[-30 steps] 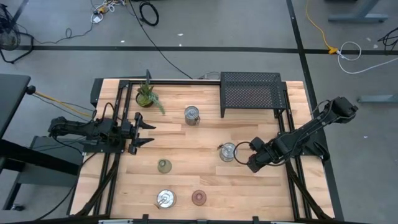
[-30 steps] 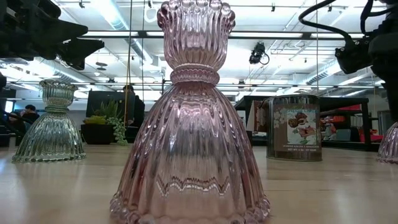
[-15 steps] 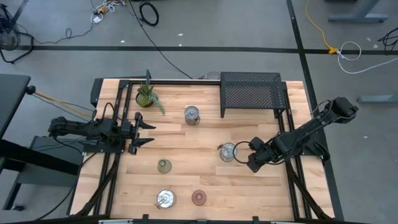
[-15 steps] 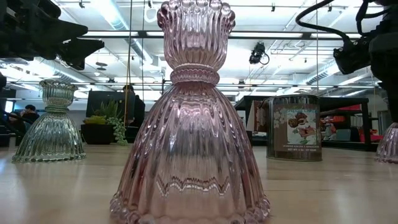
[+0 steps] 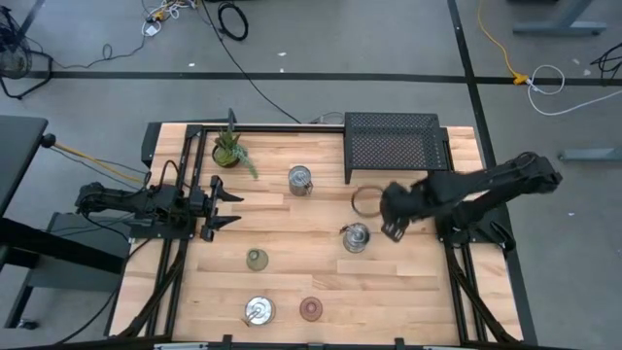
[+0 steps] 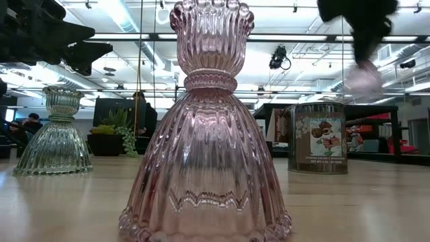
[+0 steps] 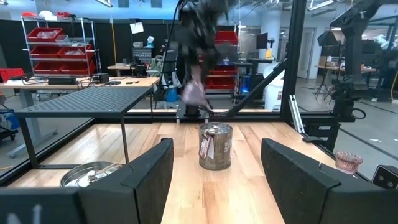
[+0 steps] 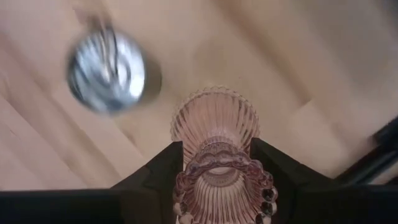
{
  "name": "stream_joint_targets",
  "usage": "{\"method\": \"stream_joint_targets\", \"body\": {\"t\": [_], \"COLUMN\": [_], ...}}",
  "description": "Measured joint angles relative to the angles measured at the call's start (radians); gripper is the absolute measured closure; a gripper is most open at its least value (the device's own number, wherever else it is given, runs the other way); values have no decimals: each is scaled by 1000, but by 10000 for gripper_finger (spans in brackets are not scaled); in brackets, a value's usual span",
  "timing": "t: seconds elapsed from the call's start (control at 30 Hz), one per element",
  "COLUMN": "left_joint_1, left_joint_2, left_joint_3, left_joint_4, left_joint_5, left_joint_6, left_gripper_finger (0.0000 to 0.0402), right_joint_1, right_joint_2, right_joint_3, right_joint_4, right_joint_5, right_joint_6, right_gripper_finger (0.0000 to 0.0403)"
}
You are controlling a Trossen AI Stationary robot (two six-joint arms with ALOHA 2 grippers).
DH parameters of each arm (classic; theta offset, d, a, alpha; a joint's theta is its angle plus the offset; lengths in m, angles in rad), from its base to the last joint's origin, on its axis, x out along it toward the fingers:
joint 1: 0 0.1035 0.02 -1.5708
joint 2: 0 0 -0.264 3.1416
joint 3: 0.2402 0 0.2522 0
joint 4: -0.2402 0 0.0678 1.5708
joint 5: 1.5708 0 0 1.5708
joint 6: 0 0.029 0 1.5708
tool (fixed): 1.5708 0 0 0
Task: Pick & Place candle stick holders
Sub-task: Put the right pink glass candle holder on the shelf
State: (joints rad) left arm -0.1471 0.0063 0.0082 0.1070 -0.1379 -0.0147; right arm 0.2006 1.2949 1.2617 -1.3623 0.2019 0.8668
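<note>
The right gripper (image 5: 391,216) is raised above the table (image 5: 292,282), right of centre in the high view, and is clenched on a pink glass candle stick holder (image 8: 217,149); in the right wrist view the holder is gripped between the two dark fingers (image 8: 158,171), with the wood far below. In the low view the held holder (image 6: 365,77) is seen blurred and clear of the tabletop. A tin can with a silver top stands on the table just beside and below the right gripper. A tin can (image 5: 300,180) stands near the back centre, a potted plant (image 5: 229,149) at the back left corner, and a black mesh shelf (image 5: 392,144) at the back right. An olive holder (image 5: 256,259), a silver round piece (image 5: 259,311) and a pinkish holder (image 5: 310,309) are set along the front part of the table, apart from one another. The left gripper (image 5: 225,206) is parked at the left edge with its fingers spread and nothing between them.
</note>
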Motion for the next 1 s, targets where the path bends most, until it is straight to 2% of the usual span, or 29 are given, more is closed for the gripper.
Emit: {"method": "stream_joint_targets", "body": {"t": [0.17,0.33,0.73,1.0], "left_joint_1": [0,0,0,0], "left_joint_2": [0,0,0,0], "left_joint_3": [0,0,0,0], "left_joint_4": [0,0,0,0], "left_joint_5": [0,0,0,0], "left_joint_6": [0,0,0,0], "left_gripper_finger": [156,156,156,156], "right_joint_1": [-113,-289,-723,-934], "right_joint_2": [-1,-1,23,68], "right_joint_3": [219,335,347,347], "right_joint_4": [-107,-124,-107,-86], "right_joint_5": [91,119,55,43], "right_joint_6": [-71,-156,-376,-468], "right_gripper_finger": [244,244,244,244]}}
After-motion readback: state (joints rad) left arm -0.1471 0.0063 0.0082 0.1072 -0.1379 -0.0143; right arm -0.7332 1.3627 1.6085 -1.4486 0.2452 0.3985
